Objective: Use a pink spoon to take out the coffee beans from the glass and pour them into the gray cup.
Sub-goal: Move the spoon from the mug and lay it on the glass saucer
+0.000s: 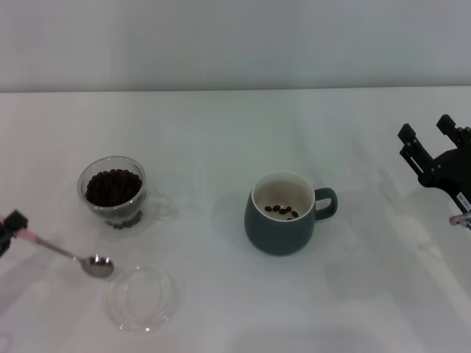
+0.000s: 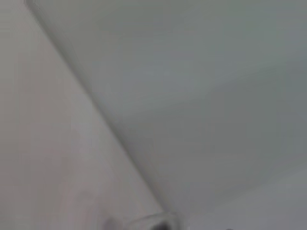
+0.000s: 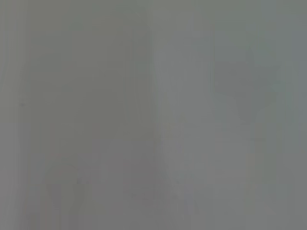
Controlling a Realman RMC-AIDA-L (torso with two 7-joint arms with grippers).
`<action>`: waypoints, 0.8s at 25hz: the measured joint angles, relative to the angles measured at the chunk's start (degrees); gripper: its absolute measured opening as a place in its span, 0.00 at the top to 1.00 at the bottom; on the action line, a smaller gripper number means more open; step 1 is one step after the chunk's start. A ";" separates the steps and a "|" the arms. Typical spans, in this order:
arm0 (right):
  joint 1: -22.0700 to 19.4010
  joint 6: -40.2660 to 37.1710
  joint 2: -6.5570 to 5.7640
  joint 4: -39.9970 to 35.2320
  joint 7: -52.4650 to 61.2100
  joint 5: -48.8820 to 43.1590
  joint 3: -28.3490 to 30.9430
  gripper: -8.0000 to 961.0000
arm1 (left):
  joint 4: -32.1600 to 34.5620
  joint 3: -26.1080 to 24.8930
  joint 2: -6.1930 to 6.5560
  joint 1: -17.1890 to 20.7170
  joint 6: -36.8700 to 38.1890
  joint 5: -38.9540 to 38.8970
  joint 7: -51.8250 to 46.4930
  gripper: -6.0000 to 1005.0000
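Observation:
The glass [image 1: 114,193] stands at the left of the white table, full of dark coffee beans [image 1: 112,186]. The gray cup [image 1: 282,213] stands at the middle, handle to the right, with a few beans [image 1: 282,211] inside. My left gripper [image 1: 10,226] is at the far left edge of the head view, shut on the pink handle of the pink spoon [image 1: 70,255]. The spoon's metal bowl [image 1: 98,266] hangs empty in front of the glass. My right gripper [image 1: 430,143] is open and empty at the far right. The right wrist view shows only blank surface.
A flat clear glass dish [image 1: 141,298] lies on the table just in front of the spoon's bowl. The table's far edge meets a pale wall at the back.

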 joint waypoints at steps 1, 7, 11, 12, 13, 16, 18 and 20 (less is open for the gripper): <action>0.14 0.03 0.00 0.08 0.00 0.00 0.04 0.24 | -0.24 -0.01 0.09 0.10 0.40 0.37 0.11 0.87; 0.89 0.20 0.04 0.41 0.00 0.00 0.06 0.24 | -0.57 0.00 -0.14 -0.70 3.50 3.65 0.60 0.87; 0.88 0.20 0.07 0.68 0.16 0.00 0.06 0.24 | -0.62 0.19 -0.73 -2.84 5.31 6.44 0.99 0.87; 0.83 0.20 0.07 0.75 0.22 0.00 0.06 0.24 | -0.62 0.17 -0.90 -3.49 5.57 7.36 1.09 0.87; 0.79 0.20 0.08 0.78 0.26 0.00 0.05 0.24 | -0.63 0.17 -1.09 -4.23 5.92 8.28 1.08 0.87; 0.87 0.21 0.09 0.78 0.25 0.00 0.03 0.24 | -0.68 0.16 -1.50 -5.80 6.61 10.45 1.08 0.87; 0.91 0.21 0.09 0.78 0.20 0.00 0.01 0.24 | -0.66 0.22 -1.72 -7.10 7.27 12.21 1.11 0.87; 0.91 0.21 0.09 0.82 0.18 0.00 0.00 0.24 | -0.56 0.25 -1.91 -8.08 8.03 13.52 1.14 0.87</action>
